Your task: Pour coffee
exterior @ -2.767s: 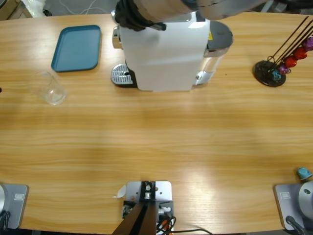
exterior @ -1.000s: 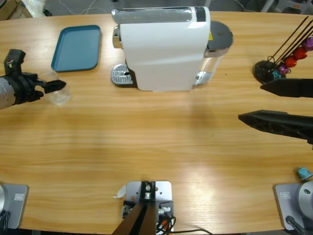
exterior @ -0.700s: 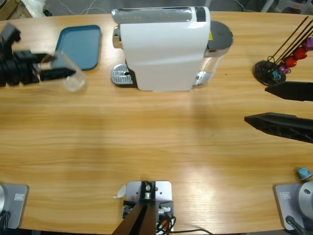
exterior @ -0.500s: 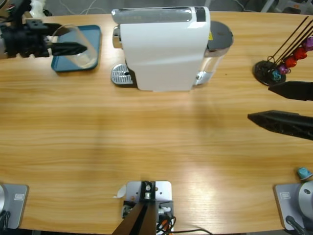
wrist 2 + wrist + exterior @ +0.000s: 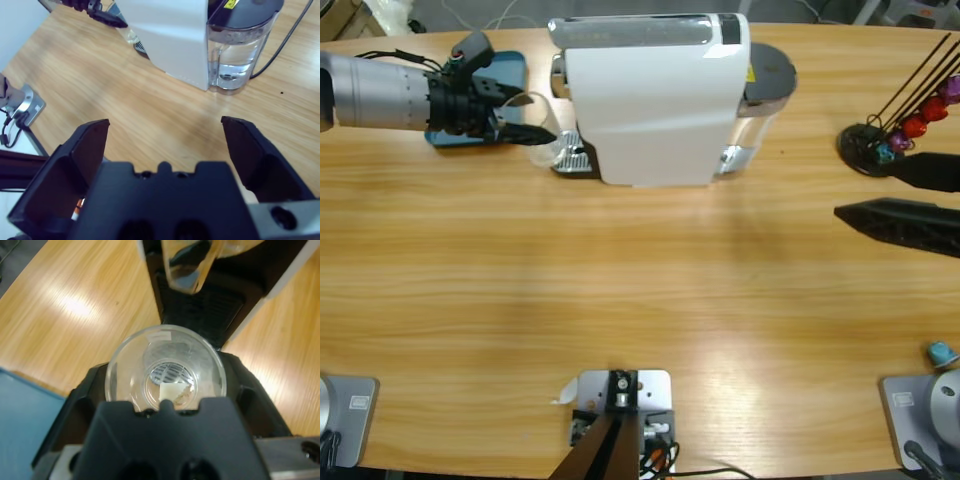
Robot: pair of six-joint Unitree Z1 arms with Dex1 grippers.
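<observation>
The high view showed the left gripper clamped on a clear glass, held just at the drip tray of the white coffee machine. To do this step well, I judged, the glass needed to be kept upright and brought square under the spout before being set down on the grille, and the jaws should let go only once its base sat flat.

In the left wrist view the glass looked round, thin-walled and see-through, with the black grille visible through its base. I could not make out any coffee in it; only a pale patch near the bottom showed, perhaps a reflection.

The right gripper hung over the tabletop, well apart from the machine, its jaws spread wide and holding nothing.
</observation>
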